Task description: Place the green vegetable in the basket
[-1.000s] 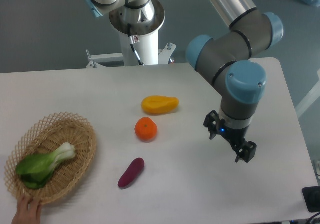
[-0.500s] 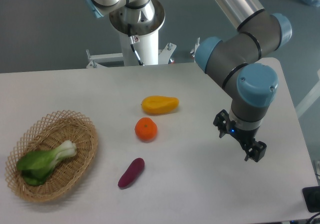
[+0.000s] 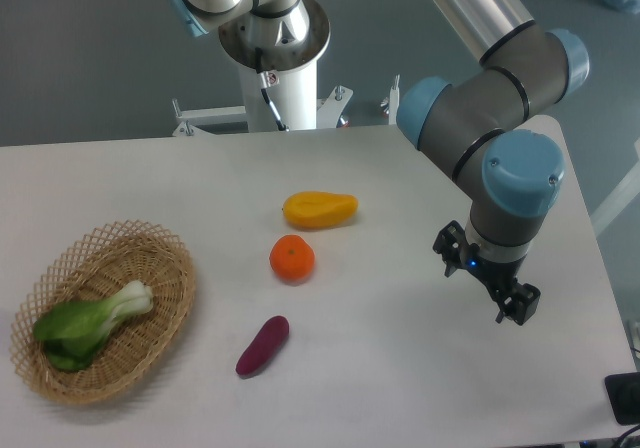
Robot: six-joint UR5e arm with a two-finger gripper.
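The green vegetable (image 3: pixel 84 321), a bok choy with dark leaves and a pale stem, lies inside the tan wicker basket (image 3: pixel 160 258) at the table's left front. My gripper (image 3: pixel 485 275) hangs over the right side of the table, far from the basket. It points down, and its two black fingers (image 3: pixel 521 306) stand apart with nothing between them.
A yellow-orange papaya-like fruit (image 3: pixel 319 209), an orange (image 3: pixel 292 258) and a purple sweet potato (image 3: pixel 262 345) lie in the table's middle. The robot base column (image 3: pixel 272 58) stands at the back. The table's right edge is close to the gripper.
The arm has drifted to the right and slightly down. A hand at the basket's front edge one second ago is gone. The bok choy stays in the basket.
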